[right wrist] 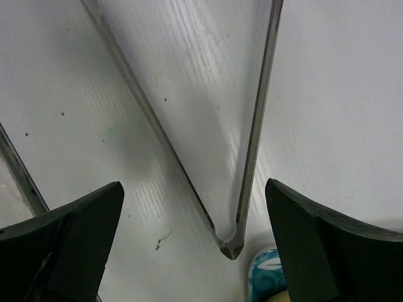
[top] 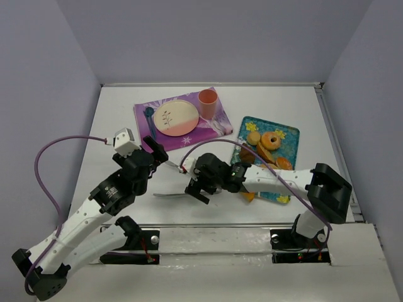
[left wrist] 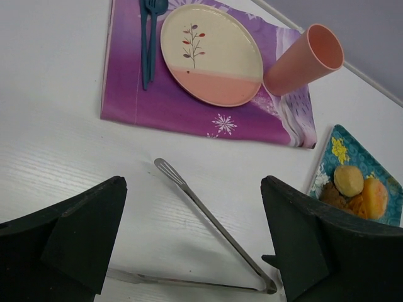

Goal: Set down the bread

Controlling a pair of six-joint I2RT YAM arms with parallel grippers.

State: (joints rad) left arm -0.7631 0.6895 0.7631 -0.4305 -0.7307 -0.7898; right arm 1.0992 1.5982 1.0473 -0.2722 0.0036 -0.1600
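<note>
The golden croissant [top: 264, 153] lies on the blue patterned tray [top: 288, 137] among other pastries, partly hidden by my right arm. It shows as an orange ridged piece in the left wrist view [left wrist: 360, 205]. Metal tongs [left wrist: 214, 220] lie spread open on the white table; their hinge [right wrist: 230, 244] sits between my right fingers. My right gripper [top: 198, 184] [right wrist: 195, 242] is open and low over that hinge, not gripping it. My left gripper [top: 157, 151] [left wrist: 192, 242] is open and empty, above the tongs' spread arms.
A cream and pink plate [top: 177, 117] sits on a purple placemat [top: 214, 128], with a blue fork and spoon [left wrist: 150, 38] at its left and a pink cup [top: 208, 100] at its right. A doughnut [top: 272, 139] and a tan bun [top: 253, 138] share the tray.
</note>
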